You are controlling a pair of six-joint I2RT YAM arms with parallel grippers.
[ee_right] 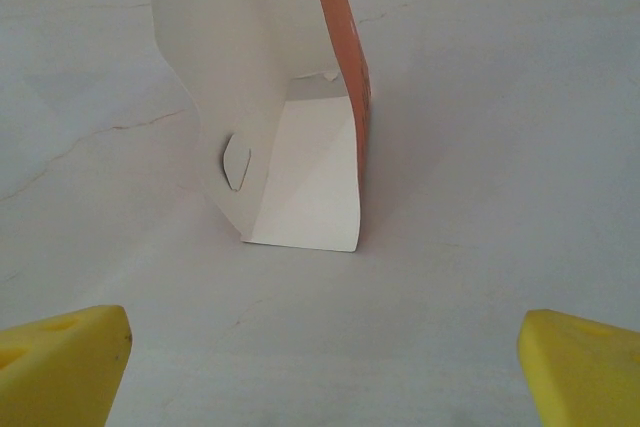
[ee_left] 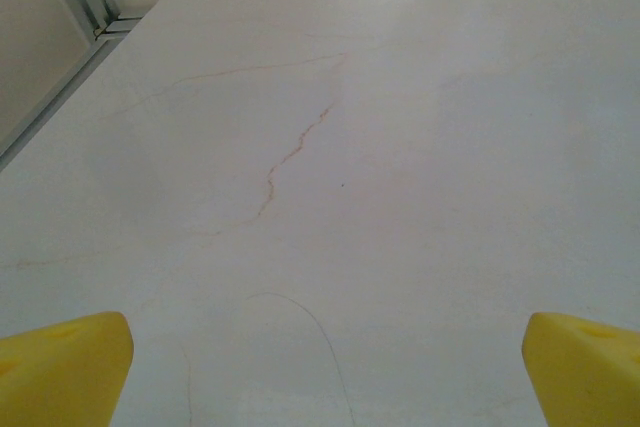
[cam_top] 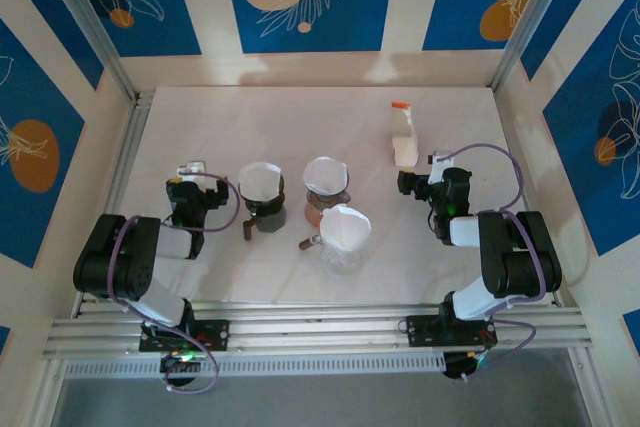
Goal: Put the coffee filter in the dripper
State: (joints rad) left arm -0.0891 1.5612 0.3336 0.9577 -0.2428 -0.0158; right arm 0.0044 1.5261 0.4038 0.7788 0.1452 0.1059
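**A:** How does the left gripper [ee_left: 322, 372] stand?

**B:** Spread wide. In the left wrist view its yellow fingertips [ee_left: 65, 362] sit at the two bottom corners with nothing between them. Below lies the pale white table [ee_left: 400, 147], marked by thin brownish crack-like lines.

**A:** And the right gripper [ee_right: 320, 367]?

**B:** Also spread and holding nothing. It faces a white cardboard carton with an orange side [ee_right: 300, 177], which stands upright on the table just ahead of the fingers and apart from them. The carton's open end is turned toward the camera. From above, it stands right of centre toward the back of the table, just ahead of the right gripper.

**A:** Where is the filter?

**B:** From the top camera, a white paper coffee filter [cam_top: 346, 226] sits in the mouth of a clear glass dripper [cam_top: 338, 259], the vessel nearest the arms, roughly midway between them. Its rim looks tilted. I cannot tell how deep it sits.

**A:** Anything else around it?

**B:** Two more vessels stand just behind it, side by side. One is a dark brown dripper [cam_top: 263, 215] on the left and the other a reddish-brown dripper [cam_top: 318, 210] on the right. Each has a white filter in its top. The left gripper is beside the dark one, and neither gripper touches any vessel.
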